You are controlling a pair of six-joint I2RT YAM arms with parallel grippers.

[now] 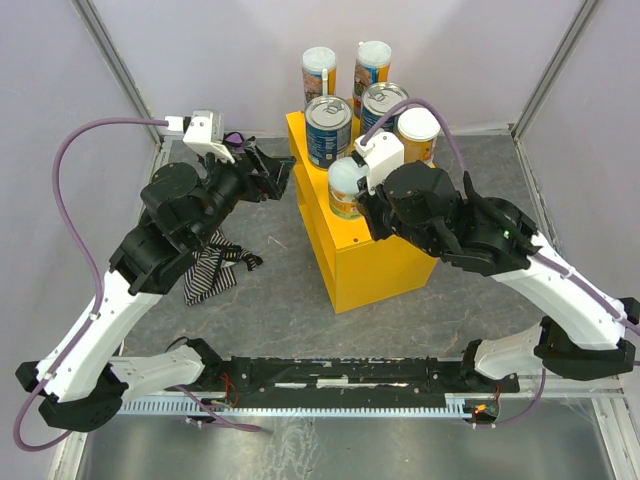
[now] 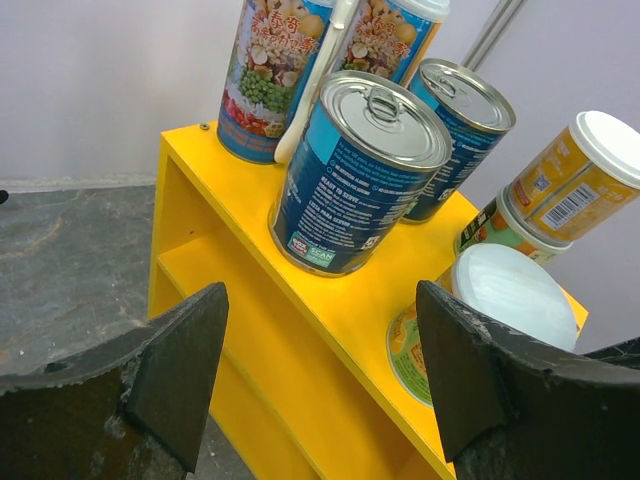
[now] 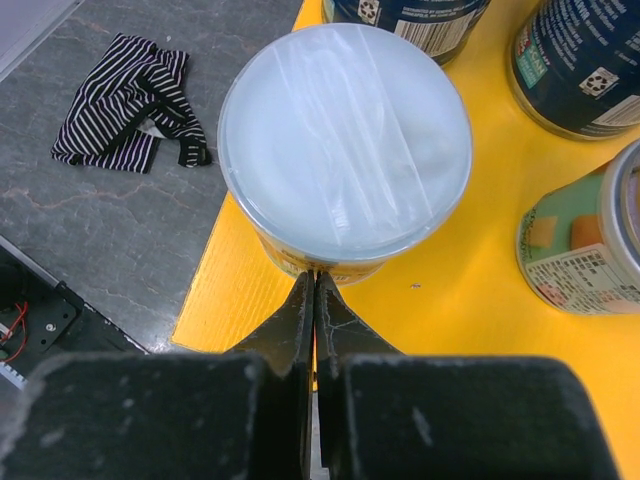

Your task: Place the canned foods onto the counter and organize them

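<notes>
**Yellow counter with cans on top; two arms alongside**

Counter (image 1: 372, 262): bright yellow box at mid-table. Its hollow side and inner shelf show best in the left wrist view.

Canned foods, all on the counter's top:
- Two tall tubes (image 1: 319, 70) at the far edge, upright. Their tops are cut off in the left wrist view.
- Two blue tins (image 1: 329, 132) with silver ring-pull tops, upright, just in front of the tubes.
- White-lidded tub (image 1: 418, 135), orange label, at the right.
- Green-labelled can (image 3: 572, 250), cut by the frame edge. The right arm hides it from above.
- Pale-lidded tub (image 3: 345, 140) at the near left corner of the top, its label showing below the lid.

Right gripper (image 3: 315, 285): jaws pressed together, nothing between them, tips near the lid of the pale-lidded tub. Whether they touch it cannot be told.

Left gripper (image 2: 320, 300): jaws wide apart, holding nothing, facing the counter's hollow side.

Striped cloth (image 1: 212, 268): crumpled on the grey table, left of the counter, partly under the left arm.

Purple cloth (image 1: 236, 139): a scrap showing behind the left wrist, the rest hidden.
</notes>
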